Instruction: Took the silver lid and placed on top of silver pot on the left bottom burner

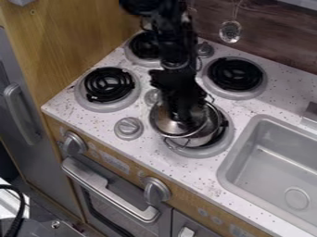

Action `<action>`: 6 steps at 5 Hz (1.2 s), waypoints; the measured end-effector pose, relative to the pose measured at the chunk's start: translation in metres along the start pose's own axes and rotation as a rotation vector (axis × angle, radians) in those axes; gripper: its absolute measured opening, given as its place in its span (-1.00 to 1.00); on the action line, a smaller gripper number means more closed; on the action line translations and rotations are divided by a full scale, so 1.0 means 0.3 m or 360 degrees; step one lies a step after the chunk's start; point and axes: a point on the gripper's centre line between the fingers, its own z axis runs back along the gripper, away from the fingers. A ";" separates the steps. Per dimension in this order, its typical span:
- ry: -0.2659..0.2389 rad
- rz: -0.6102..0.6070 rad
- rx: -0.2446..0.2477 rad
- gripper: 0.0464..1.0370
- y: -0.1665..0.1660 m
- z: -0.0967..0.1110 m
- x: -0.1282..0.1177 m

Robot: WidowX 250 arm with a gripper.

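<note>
The black gripper (184, 113) hangs down over the silver pot (201, 139), its lower end right at the silver lid (166, 124). The pot stands on the burner nearest the sink. Over the pot's left part lies the lid, looking off-centre and somewhat tilted, with the pot's right inner wall exposed. The gripper covers the middle of the lid, so its handle is hidden. I cannot tell whether the lid is held or rests freely on the rim.
A front left burner (109, 85), a back left burner (145, 46) and a back right burner (236, 74) surround the work area. Stove knobs (129, 128) stand on the counter. At the right is the sink (272, 162); a slotted utensil (230, 31) hangs at the back wall.
</note>
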 end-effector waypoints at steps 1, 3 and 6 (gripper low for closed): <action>-0.0032 0.0038 -0.0016 -0.55 -0.013 0.003 0.025; -0.0019 0.0135 0.0055 -0.48 0.021 -0.053 0.108; 0.0028 0.0124 -0.0019 0.93 -0.010 0.006 0.054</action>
